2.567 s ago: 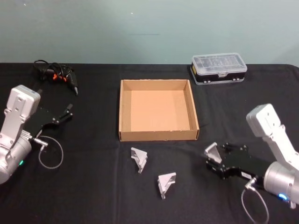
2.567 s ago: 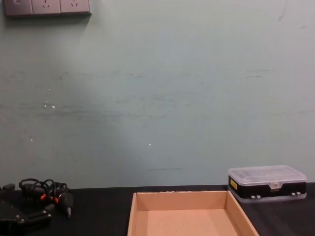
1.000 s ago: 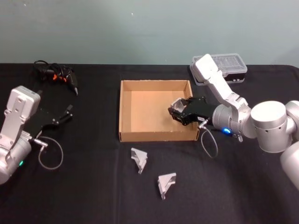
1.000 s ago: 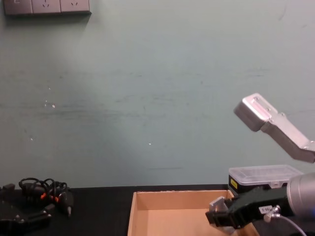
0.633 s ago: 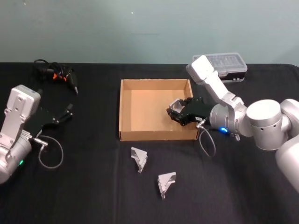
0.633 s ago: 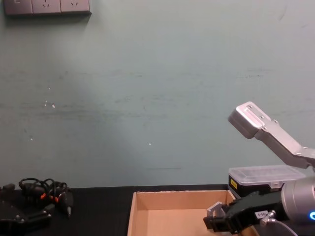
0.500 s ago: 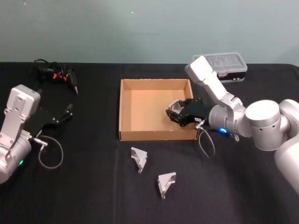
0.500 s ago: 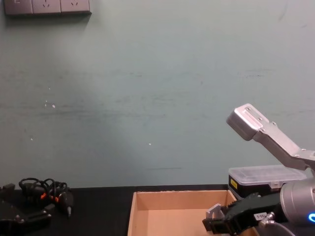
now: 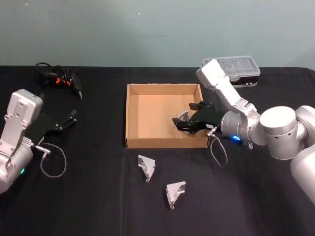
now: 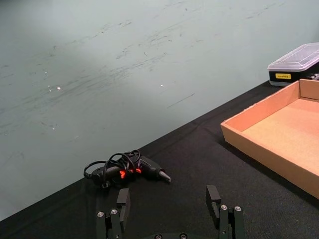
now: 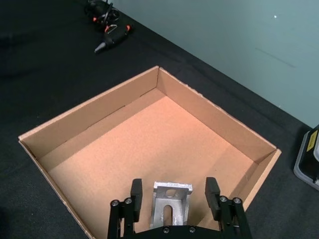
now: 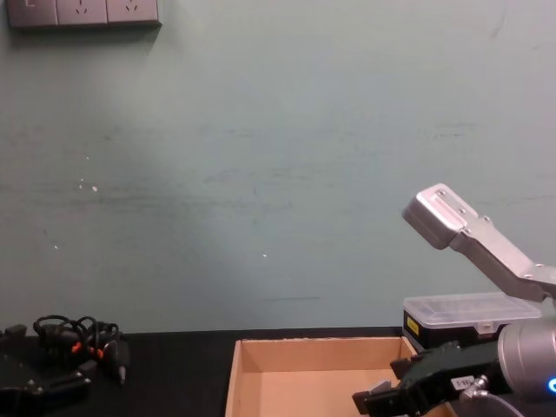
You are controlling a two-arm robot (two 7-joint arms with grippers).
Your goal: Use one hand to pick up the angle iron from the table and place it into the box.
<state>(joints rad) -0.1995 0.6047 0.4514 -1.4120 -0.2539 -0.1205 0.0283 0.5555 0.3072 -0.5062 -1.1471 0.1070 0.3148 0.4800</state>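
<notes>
From my head camera, my right gripper [image 9: 187,115] reaches into the box [image 9: 129,118] close to its right wall, fingers spread apart, with the angle iron [image 9: 182,116] between them. On the table [image 9: 98,196], just off the box's front wall, lie a second angle iron [image 9: 146,167] and a third angle iron [image 9: 175,192]. My left gripper [image 9: 69,119] sits idle near the table's left edge. A cable bundle [image 9: 58,77] lies towards the back left corner, and a plastic case [image 9: 230,72] towards the back right. My left wrist camera shows my left gripper [image 10: 167,193] with its fingers [image 10: 123,199] wide apart above bare table, and the box [image 10: 269,149] well off to one side. In my right wrist camera my fingers [image 11: 136,191] stand on either side of the angle iron [image 11: 171,206], with a gap on each side, touching neither; the iron is low over the box [image 11: 209,112] floor by one wall. From my chest camera, my right gripper [image 12: 389,387] hangs just inside the box [image 12: 317,356] at its right end.
</notes>
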